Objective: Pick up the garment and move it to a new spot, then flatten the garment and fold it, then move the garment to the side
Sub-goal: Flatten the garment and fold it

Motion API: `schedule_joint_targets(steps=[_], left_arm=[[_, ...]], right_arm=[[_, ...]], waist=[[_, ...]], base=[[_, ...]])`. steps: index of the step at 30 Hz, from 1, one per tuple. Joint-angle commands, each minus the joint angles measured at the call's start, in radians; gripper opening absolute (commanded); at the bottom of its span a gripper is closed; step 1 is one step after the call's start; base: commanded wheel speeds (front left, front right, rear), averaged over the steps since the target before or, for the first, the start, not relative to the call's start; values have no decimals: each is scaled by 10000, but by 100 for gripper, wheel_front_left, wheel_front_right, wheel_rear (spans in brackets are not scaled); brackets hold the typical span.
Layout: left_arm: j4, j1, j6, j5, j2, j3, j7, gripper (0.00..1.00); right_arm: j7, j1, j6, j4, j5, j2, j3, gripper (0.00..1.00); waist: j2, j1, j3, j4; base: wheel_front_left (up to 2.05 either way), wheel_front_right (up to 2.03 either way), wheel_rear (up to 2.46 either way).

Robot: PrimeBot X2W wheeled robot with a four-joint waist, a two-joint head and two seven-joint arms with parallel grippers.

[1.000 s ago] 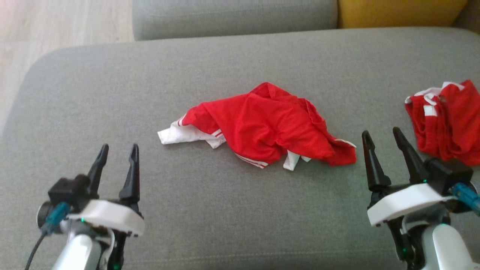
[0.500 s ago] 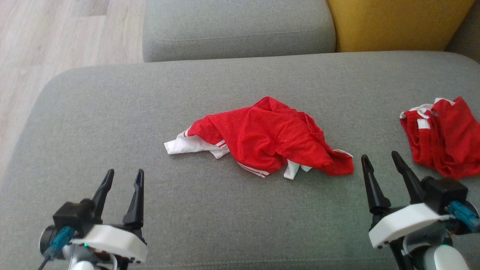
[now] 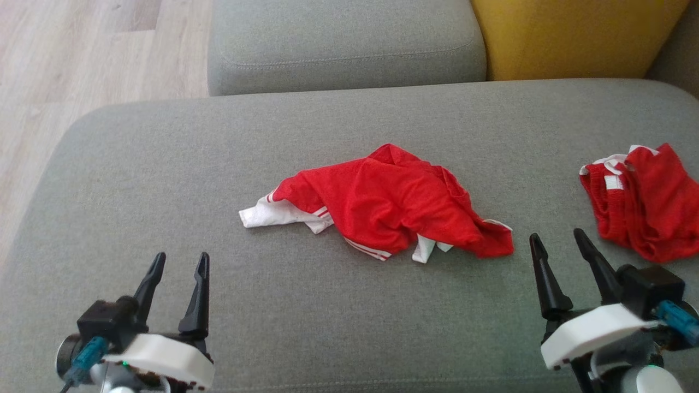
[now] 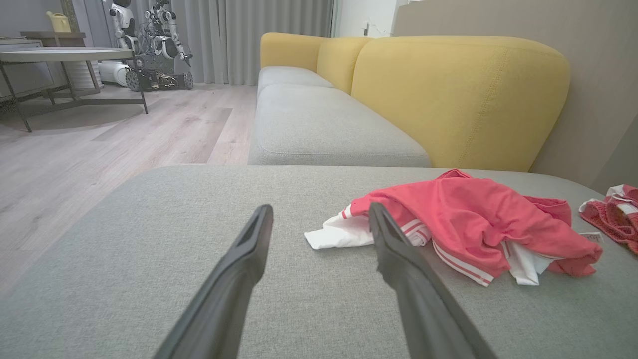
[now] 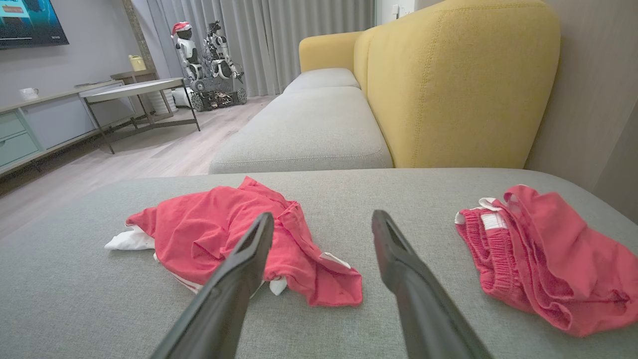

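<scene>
On the grey sofa seat (image 3: 327, 136), mid-cushion, the red & white garment (image 3: 393, 202) lies crumpled, white part sticking out twd the robot's left. Left gripper (image 3: 182, 255) sits near the front edge, jaws apart, nothing in them, well apart from the garment. Right gripper (image 3: 556, 233) is spread wide & empty too, tips near the garment's right end. 2nd red garment (image 3: 644, 207) lies bunched at far right. Yellow backrest (image 3: 573, 38) behind

A home living room: sofa (image 5: 463, 85), TV (image 5: 27, 22), coffee table (image 5: 134, 89), curtains (image 5: 299, 30).
</scene>
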Motion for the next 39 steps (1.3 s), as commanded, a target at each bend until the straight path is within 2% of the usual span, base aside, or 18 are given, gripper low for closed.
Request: schedule_joint_targets(steps=[1, 25, 32, 39], left_arm=[[-365, -474, 28, 118, 253, 367, 12, 100], [-497, -649, 110, 34, 332, 303, -44, 100], [-719, -1112, 74, 101, 379, 309, -89, 100], [-809, -1862, -70, 235, 284, 253, -247, 100]], right_arm=[[17, -304, -7, -434, 17, -52, 169, 100], [-9, -427, -7, -268, 109, -52, 128, 100], [-18, -1038, -7, 595, 179, -52, 42, 100], [-361, -2436, -7, 2153, -57, -52, 177, 100]], waist=[[-1, 0, 10, 6], [-1, 0, 274, 98], [-1, 0, 1009, 243], [-1, 0, 1958, 457]], base=[[0, 0, 0], [0, 0, 0], [0, 0, 0], [0, 0, 0]])
